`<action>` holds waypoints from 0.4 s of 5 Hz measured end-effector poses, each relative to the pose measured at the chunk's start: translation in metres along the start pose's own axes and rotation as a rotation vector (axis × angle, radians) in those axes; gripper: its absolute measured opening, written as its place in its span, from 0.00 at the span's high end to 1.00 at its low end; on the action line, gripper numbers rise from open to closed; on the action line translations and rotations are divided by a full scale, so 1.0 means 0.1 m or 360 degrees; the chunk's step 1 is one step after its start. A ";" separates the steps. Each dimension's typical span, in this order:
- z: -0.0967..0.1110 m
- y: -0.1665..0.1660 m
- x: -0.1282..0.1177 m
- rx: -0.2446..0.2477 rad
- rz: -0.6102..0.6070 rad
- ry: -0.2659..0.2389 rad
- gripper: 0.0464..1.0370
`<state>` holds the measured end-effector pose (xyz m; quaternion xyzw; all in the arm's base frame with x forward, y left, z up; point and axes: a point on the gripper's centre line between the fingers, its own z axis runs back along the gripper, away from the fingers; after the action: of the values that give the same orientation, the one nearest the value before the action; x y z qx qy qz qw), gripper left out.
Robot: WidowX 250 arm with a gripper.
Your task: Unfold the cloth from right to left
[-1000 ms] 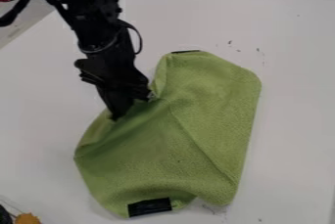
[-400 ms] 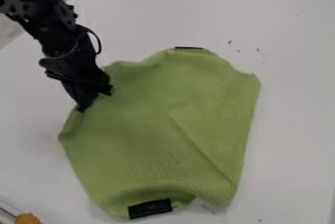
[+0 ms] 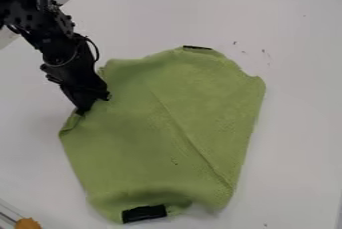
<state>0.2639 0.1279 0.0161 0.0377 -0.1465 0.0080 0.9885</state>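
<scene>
- Green cloth (image 3: 157, 123) lies on the white table (image 3: 300, 103), mid-view, mostly spread, with a long diagonal crease running toward its lower right.
- My gripper (image 3: 85, 106) is at the cloth's left edge, in contact; can't tell if it's pinching cloth or spread.
- Black patch (image 3: 143, 213) on the cloth's bottom edge, a thin dark one (image 3: 198, 48) on the top edge.
- Orange thing (image 3: 28, 223) in the lower-left corner, cut off by the view's edge.
- Versus the first frame: I've moved the gripper left and slightly up in view; cloth's left side went with it, upper-left notch has filled out.
- Versus the second: bottom patch slid a bit left.
</scene>
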 end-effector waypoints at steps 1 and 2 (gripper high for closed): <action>0.01 0.06 -0.04 0.0033 0.0068 0.0121 0.66; 0.07 0.07 -0.05 0.0063 0.0077 0.0119 0.35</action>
<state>0.2568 0.1340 0.0214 0.0533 -0.1102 0.0361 0.9918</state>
